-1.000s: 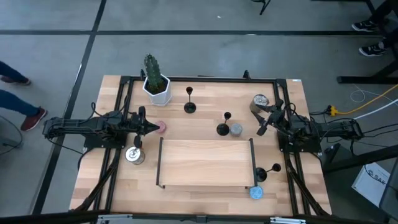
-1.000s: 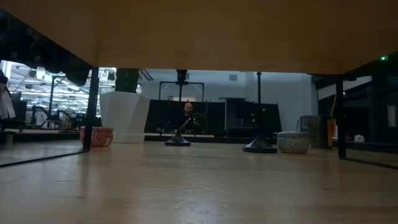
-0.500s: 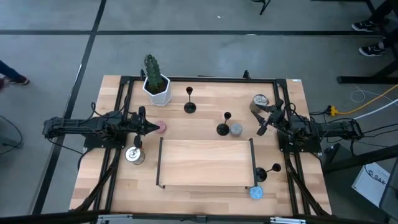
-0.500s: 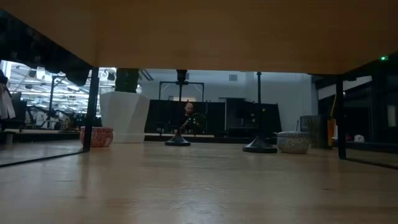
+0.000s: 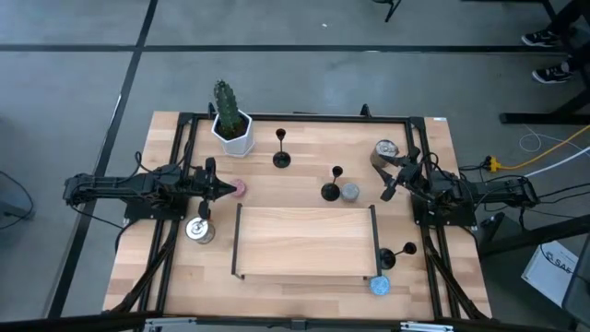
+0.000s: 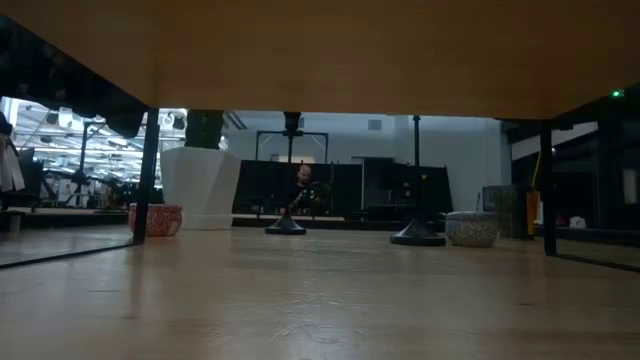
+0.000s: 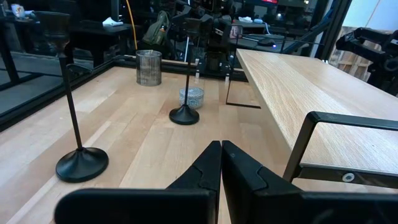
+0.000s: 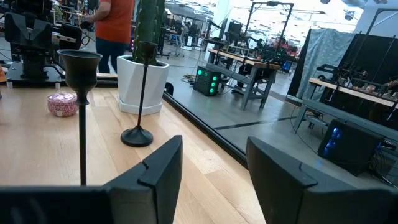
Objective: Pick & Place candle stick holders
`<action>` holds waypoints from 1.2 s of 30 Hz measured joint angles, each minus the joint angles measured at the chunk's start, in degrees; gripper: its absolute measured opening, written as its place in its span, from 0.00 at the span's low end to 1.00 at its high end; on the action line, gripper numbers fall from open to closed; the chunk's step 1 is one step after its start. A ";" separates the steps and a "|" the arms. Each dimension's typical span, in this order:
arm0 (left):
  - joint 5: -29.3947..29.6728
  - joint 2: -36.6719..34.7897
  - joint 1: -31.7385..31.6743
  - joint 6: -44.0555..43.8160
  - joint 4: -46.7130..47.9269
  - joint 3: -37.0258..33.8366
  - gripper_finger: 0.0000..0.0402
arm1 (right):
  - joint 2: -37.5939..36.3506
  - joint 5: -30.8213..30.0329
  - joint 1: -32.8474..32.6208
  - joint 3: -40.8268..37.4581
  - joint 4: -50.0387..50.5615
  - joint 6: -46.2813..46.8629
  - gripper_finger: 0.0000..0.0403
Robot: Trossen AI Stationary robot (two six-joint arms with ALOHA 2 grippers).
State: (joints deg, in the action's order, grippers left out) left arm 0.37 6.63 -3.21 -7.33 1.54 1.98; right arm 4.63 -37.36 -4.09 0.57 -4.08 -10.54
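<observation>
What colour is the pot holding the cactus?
White. The pot shows best in the right wrist view, with the green cactus rising from it.

**A:** How many candle stick holders on the table [image 5: 433, 134]?

**B:** Three black candle stick holders: one at the far side [image 5: 281, 159], one mid-table [image 5: 331, 191], one by the near right corner [image 5: 388, 259].

**A:** And the small round tins?

**B:** Three as well: a pink tin [image 5: 239, 189], a grey tin [image 5: 350, 192] and a blue tin [image 5: 380, 286].

**A:** Anything else?

**B:** Two metal cans, one on the left [image 5: 198, 230] and one on the right [image 5: 386, 149]. One potted cactus [image 5: 230, 129], one raised wooden platform [image 5: 304, 242], and two dark robot arms, the left arm [image 5: 138, 189] and the right arm [image 5: 461, 195].
</observation>
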 joint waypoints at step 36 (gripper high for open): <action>0.00 -0.01 0.01 0.00 0.00 0.00 0.02 | 13.59 -11.15 -0.01 14.72 12.11 -3.26 0.44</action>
State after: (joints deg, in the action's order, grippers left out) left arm 0.37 6.63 -3.21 -7.33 1.54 1.98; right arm 18.21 -48.51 -4.10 15.30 8.03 -13.80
